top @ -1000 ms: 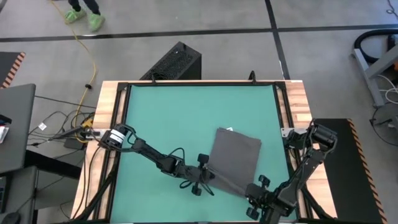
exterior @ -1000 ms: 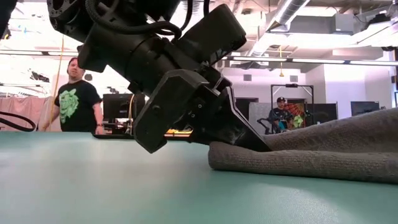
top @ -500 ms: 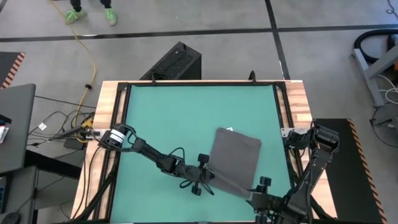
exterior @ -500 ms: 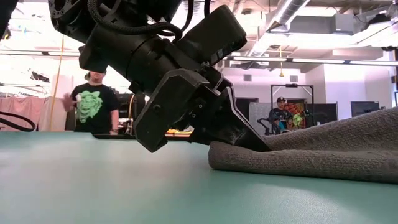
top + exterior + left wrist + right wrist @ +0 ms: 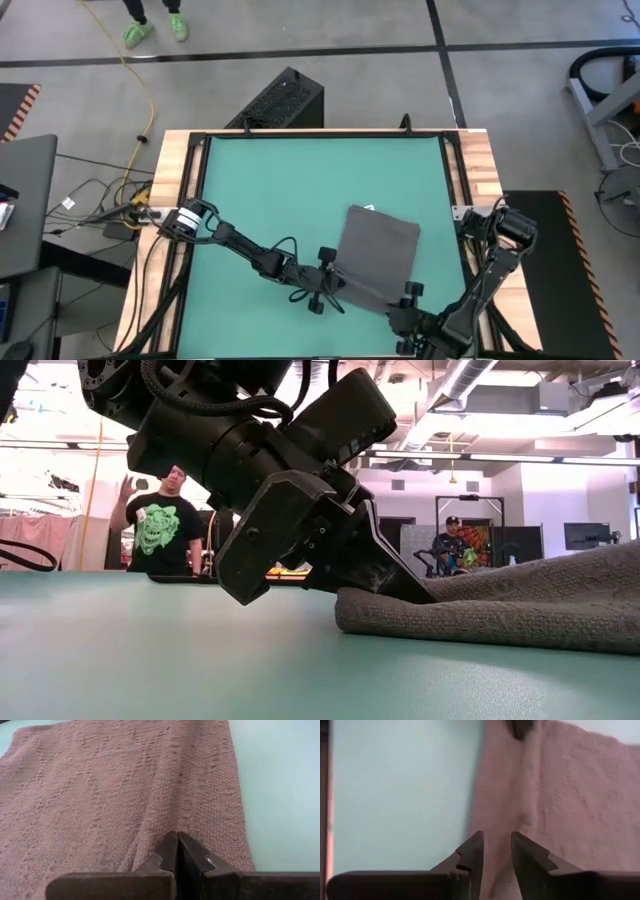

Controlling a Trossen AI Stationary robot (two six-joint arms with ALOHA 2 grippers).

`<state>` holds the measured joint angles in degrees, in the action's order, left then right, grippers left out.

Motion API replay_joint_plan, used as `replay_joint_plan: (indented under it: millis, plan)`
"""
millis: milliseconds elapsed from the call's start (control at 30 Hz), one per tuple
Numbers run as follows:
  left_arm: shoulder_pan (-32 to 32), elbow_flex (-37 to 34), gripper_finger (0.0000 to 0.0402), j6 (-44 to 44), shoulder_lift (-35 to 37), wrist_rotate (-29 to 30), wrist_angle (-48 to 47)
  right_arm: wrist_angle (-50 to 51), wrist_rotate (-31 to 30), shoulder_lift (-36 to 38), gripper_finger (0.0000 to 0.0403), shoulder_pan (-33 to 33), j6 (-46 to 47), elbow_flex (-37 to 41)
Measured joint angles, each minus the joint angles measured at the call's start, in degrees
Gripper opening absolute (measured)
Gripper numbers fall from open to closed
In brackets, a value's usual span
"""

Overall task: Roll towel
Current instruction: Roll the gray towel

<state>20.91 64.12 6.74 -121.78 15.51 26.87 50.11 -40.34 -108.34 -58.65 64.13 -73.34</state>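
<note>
The dark grey towel lies folded flat on the right half of the green mat, with a small white tag at its far edge. My left gripper is shut at the towel's near left corner. In the low view its fingers slant down onto the towel's rounded left edge. My right gripper stands open over the towel's near right corner. Its wrist view shows a gap between the fingertips and cloth beyond them. I cannot tell whether it touches the towel. My left gripper meets the towel near its left edge, slanting down from the table's left side. The fingertips are shut together and the cloth's creases run in toward them, as if a small pucker of the top layer is pinched. The towel lies on the mat.
Bare green mat stretches to the left of the towel and toward the far edge, inside a black frame. A black box sits on the floor past the far edge. People are in the room beyond.
My right gripper has rolled about its own axis and shifted a little toward the table's left along the towel's near edge. The towel stays where it was. A person in the room beyond has walked to the right.
</note>
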Motion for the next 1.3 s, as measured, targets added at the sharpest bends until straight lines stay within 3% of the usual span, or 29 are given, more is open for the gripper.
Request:
replay_joint_plan:
  millis: [200, 833, 1200, 1300]
  plan:
    - [0.0, 0.0, 0.0, -0.17, 0.0, -0.13, -0.15, 8.09, 2.6, -0.17, 0.0114, -0.07, 9.47, 0.02]
    - [0.07, 0.0, 0.0, -1.33, -0.02, -1.56, -0.42, 5.68, 7.34, -6.99, 0.0113, -0.13, 13.81, 1.36]
    - [0.04, 0.0, 0.0, -1.93, -0.02, -2.66, -2.77, 21.23, 2.0, -4.47, 0.0113, -4.51, 14.85, -3.88]
    - [0.04, 0.0, 0.0, -2.05, -0.02, -3.07, -3.22, 19.3, 1.9, -4.17, 0.0123, -4.95, 8.38, -5.07]
